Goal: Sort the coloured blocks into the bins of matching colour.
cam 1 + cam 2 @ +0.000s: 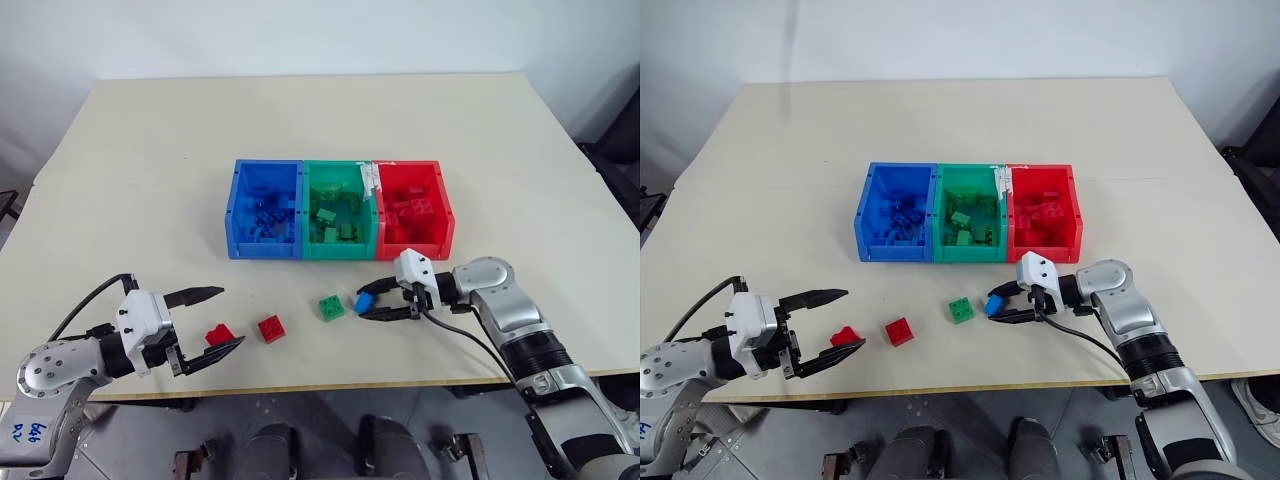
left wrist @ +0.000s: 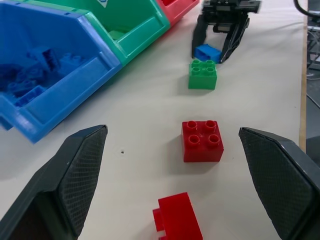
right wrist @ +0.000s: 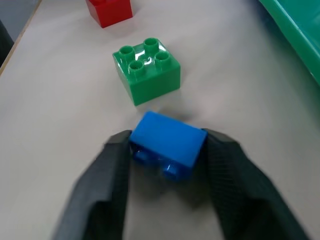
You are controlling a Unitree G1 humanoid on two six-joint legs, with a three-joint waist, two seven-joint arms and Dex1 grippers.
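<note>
Blue block [image 3: 167, 142] pinched by right gripper [image 1: 385, 302]; left gripper [image 1: 212, 320] spread wide; bins [image 1: 338, 210] part-filled, three blocks still loose.

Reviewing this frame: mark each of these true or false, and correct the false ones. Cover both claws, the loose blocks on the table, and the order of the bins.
1. The right claw is shut on the blue block. True.
2. The left claw holds a red block. False: it is open and empty, with the two red blocks lying on the table ahead of it.
3. The green block lies loose on the table. True.
4. The green bin stands at one end of the row. False: it sits between the blue bin and the red bin.
</note>
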